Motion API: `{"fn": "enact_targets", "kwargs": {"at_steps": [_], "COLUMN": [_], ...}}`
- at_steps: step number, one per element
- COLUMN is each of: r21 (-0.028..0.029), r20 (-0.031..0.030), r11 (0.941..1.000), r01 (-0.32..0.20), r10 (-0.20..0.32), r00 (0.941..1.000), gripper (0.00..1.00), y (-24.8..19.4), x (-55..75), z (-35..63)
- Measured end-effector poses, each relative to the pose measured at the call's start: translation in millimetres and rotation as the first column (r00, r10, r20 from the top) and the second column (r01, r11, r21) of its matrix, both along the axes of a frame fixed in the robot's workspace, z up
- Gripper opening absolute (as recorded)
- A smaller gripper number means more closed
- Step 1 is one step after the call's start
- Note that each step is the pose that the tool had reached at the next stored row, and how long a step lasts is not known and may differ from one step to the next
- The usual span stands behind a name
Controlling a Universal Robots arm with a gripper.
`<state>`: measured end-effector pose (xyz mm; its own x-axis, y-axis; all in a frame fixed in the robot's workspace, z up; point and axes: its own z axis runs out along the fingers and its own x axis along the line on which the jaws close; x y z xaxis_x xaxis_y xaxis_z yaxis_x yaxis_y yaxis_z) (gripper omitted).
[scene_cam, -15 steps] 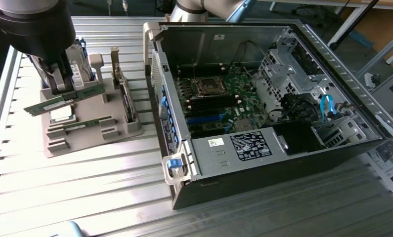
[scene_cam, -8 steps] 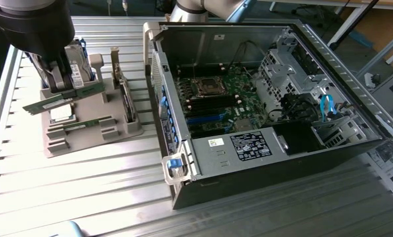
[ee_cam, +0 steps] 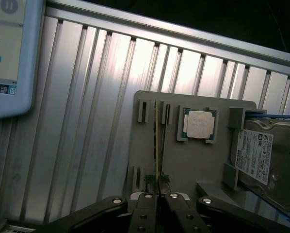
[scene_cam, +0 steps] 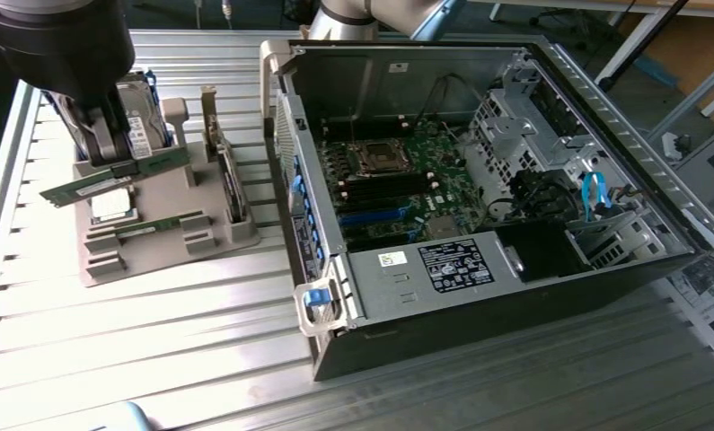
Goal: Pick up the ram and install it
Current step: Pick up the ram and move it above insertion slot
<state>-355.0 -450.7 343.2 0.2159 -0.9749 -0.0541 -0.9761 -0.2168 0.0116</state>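
Pincer (ee_cam: pixel 157 195) clamped on the ram (ee_cam: pixel 157 141), fingers nearly together, at the grey holder (ee_cam: pixel 184 165).
Around it I count one CPU (ee_cam: pixel 200 124), one hard drive (ee_cam: pixel 261 155), one expansion card (scene_cam: pixel 227 180), a second green stick (scene_cam: pixel 159 226); one open computer case (scene_cam: pixel 345 81) beside the holder.

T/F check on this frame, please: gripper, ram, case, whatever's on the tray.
1. The fingers are shut on the ram. True.
2. The ram sits in a motherboard slot. False: it is at the gray tray, outside the computer case, held in the fingers.
3. The computer case is closed up. False: its side is open and the motherboard is in plain sight.
4. A silver CPU chip lies on the gray tray. True.
5. A hard drive sits on the same tray. True.
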Motion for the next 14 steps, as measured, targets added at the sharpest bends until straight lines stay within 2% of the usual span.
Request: {"fn": "enact_targets", "kwargs": {"at_steps": [14], "r21": [0.0011], "r20": [0.0], "r11": [1.0], "r01": [0.0], "r10": [0.0], "r00": [1.0], "gripper": [0.12], "y": [0.0], "x": [0.0], "z": [5.2]}}
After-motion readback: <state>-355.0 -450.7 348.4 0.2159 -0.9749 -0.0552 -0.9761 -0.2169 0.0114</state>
